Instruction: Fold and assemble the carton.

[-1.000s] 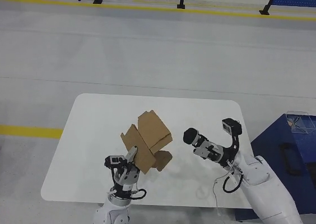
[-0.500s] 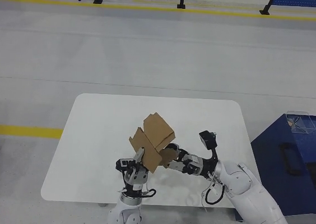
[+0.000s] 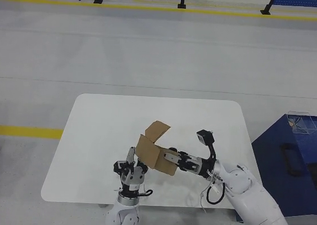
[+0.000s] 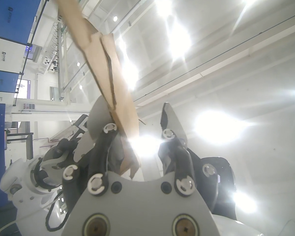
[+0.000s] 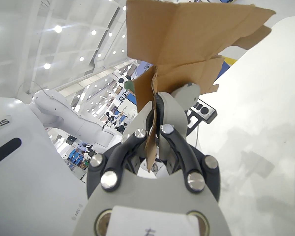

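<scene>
As you saw, table (image 3: 91, 129): white, grey floor (image 3: 147, 56) around.
Right gripper (image 5: 157, 103): clamped on carton (image 3: 154, 151).
Left gripper (image 4: 134, 116): spread open.

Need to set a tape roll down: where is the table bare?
The table is bare across its far half, from the far edge to the carton, and along both side edges. Crowded: the near middle, where the left tool and right tool meet at the carton.

right hand (image 5: 156, 101) moved in, now clamps carton (image 5: 186, 33) | carton tipped lower (flatter too)
</scene>
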Action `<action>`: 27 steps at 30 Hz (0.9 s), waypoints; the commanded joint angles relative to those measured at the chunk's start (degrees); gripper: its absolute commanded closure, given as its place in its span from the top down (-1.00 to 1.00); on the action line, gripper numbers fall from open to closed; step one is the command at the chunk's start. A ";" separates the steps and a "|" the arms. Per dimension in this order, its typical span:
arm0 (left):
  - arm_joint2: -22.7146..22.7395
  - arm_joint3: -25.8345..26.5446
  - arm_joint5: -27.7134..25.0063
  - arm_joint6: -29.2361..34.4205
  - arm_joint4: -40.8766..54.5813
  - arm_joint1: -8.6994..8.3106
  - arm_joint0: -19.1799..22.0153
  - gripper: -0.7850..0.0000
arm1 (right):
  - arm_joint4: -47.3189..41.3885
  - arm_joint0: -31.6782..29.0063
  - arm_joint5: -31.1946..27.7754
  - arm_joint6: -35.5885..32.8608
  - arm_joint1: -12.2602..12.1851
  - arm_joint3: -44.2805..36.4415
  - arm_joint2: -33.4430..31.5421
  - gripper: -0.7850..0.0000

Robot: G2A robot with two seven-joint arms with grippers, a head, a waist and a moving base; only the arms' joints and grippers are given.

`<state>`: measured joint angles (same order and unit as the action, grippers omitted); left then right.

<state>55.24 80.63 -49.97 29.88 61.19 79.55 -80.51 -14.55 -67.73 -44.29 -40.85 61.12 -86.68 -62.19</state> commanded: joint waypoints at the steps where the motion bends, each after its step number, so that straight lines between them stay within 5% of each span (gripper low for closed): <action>1: 4.17 -0.32 0.09 1.46 0.12 -0.88 -2.24 1.00 | -1.86 -0.22 1.35 -2.89 -0.51 -0.62 -1.51 -1.00; 6: 13.47 -1.12 6.47 8.12 -1.34 -3.14 -4.49 1.00 | -3.70 -1.14 4.15 -10.43 -1.97 -2.34 -5.83 -1.00; 13: 21.24 -1.28 18.85 16.78 -1.28 -5.03 -1.02 1.00 | -3.92 -1.75 6.97 -19.13 -3.12 -4.47 -7.83 -1.00; 21: 20.47 5.19 23.77 22.13 -7.21 -5.36 1.29 1.00 | -5.92 -2.04 8.78 -27.74 -3.87 -5.86 -7.50 -1.00; 27: 15.83 7.99 31.37 25.26 -12.02 -5.31 2.26 1.00 | -7.65 -2.19 10.77 -29.91 -4.48 -8.16 -6.77 -1.00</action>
<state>72.24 88.54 -20.52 54.22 50.10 74.22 -78.39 -21.69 -69.92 -33.65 -70.63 56.75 -94.61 -68.93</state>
